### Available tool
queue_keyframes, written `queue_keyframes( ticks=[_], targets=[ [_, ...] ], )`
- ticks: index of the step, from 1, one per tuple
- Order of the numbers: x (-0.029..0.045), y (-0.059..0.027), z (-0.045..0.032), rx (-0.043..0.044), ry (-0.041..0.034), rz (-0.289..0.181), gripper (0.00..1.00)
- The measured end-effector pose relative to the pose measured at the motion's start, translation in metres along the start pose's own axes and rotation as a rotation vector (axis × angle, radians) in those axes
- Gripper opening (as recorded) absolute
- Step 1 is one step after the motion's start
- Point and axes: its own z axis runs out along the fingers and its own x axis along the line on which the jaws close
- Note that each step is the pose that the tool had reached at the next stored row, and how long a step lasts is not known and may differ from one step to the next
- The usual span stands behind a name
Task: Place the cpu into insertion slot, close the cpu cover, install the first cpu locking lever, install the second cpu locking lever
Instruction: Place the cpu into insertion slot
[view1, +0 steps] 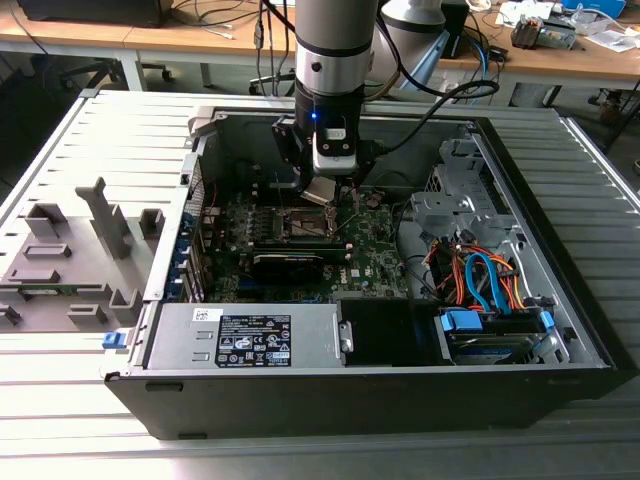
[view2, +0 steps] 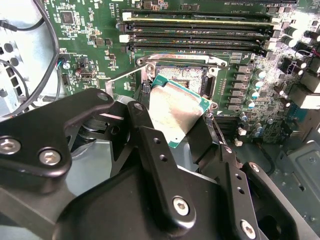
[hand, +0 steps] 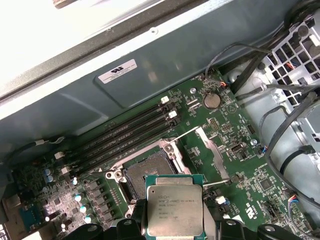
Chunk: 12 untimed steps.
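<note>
My gripper (view1: 320, 188) is shut on the cpu (view1: 318, 192), a small silvery square chip on a green base. It hangs tilted just above the motherboard inside the open computer case (view1: 560, 300). In the second wrist view, black fingers (view2: 147, 132) clamp the cpu (view2: 175, 107) from two sides, just short of the insertion slot (view2: 182, 76). The first wrist view has the cpu (hand: 174, 210) beside the open dark insertion slot (hand: 150, 172). The cpu cover (hand: 212, 150) stands raised at the slot's side, with a thin wire lever (hand: 217, 183) lifted near it.
Long black memory slots (hand: 130, 132) run beside the socket. A memory module stands on the near side of the socket and a power supply (view1: 245, 338) sits at the case front. Coloured cables (view1: 480, 275) fill the exterior view's right. Grey fixtures (view1: 70, 260) stand outside the case.
</note>
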Motion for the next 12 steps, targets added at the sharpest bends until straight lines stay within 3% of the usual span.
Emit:
queue_keyframes(
  ticks=[12],
  targets=[
    [0.0, 0.0, 0.0, 0.0028, -0.0028, 0.014, 0.54]
  ],
)
